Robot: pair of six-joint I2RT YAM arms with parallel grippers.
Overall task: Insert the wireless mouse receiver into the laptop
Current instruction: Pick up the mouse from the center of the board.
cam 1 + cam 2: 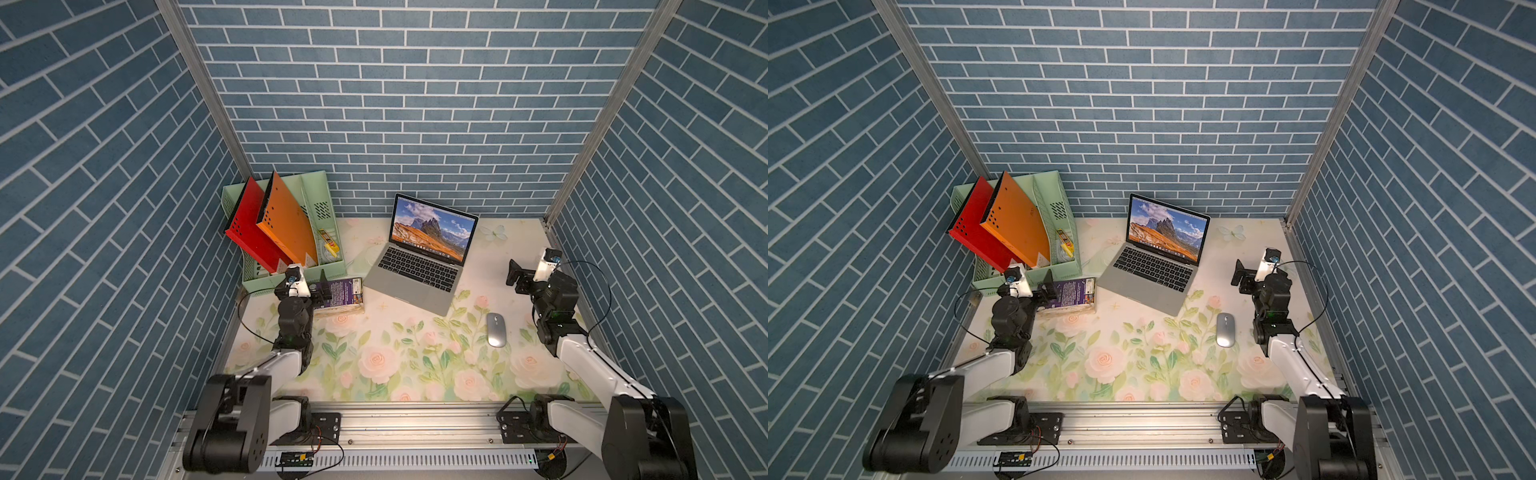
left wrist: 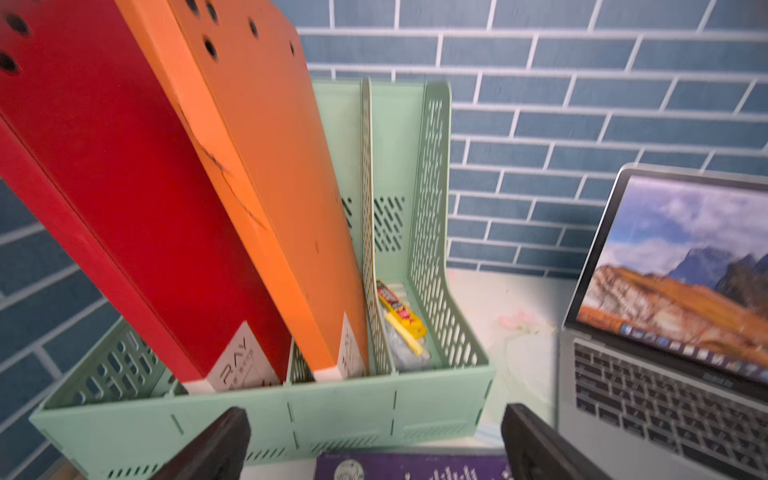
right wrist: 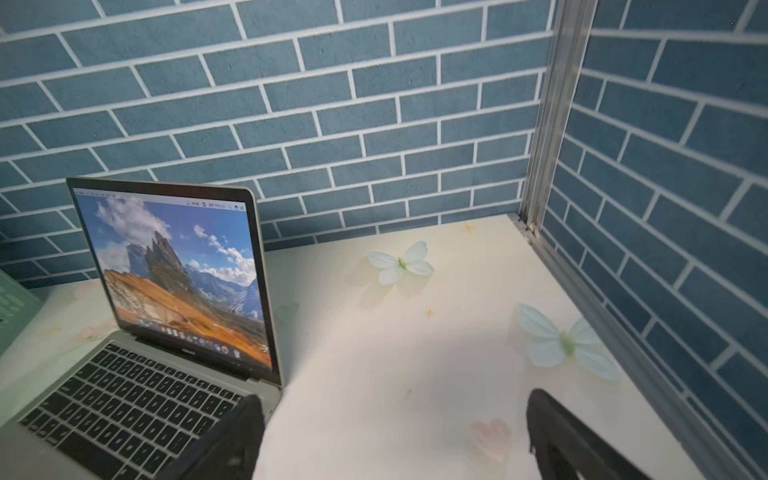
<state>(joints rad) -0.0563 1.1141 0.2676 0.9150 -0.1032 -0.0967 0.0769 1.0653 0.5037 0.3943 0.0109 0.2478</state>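
Observation:
The laptop point(image 1: 419, 266) point(image 1: 1154, 270) stands open at the back middle of the flowered table, its screen showing a mountain wallpaper; it also shows in the left wrist view point(image 2: 665, 395) and the right wrist view point(image 3: 124, 395). The silver-grey wireless mouse point(image 1: 496, 329) point(image 1: 1225, 329) lies right of the laptop's front corner. No receiver shows. My left gripper point(image 1: 324, 289) point(image 1: 1047, 289) point(image 2: 376, 415) hangs open and empty over a purple book, left of the laptop. My right gripper point(image 1: 514, 277) point(image 1: 1241, 277) point(image 3: 395, 399) is open and empty above bare table right of the laptop.
A green file rack point(image 1: 291, 282) point(image 2: 332, 415) at the back left holds a red folder point(image 1: 249, 232) and an orange folder point(image 1: 286, 220). The purple book point(image 1: 340, 291) point(image 2: 415, 467) lies in front of it. Blue brick walls close three sides.

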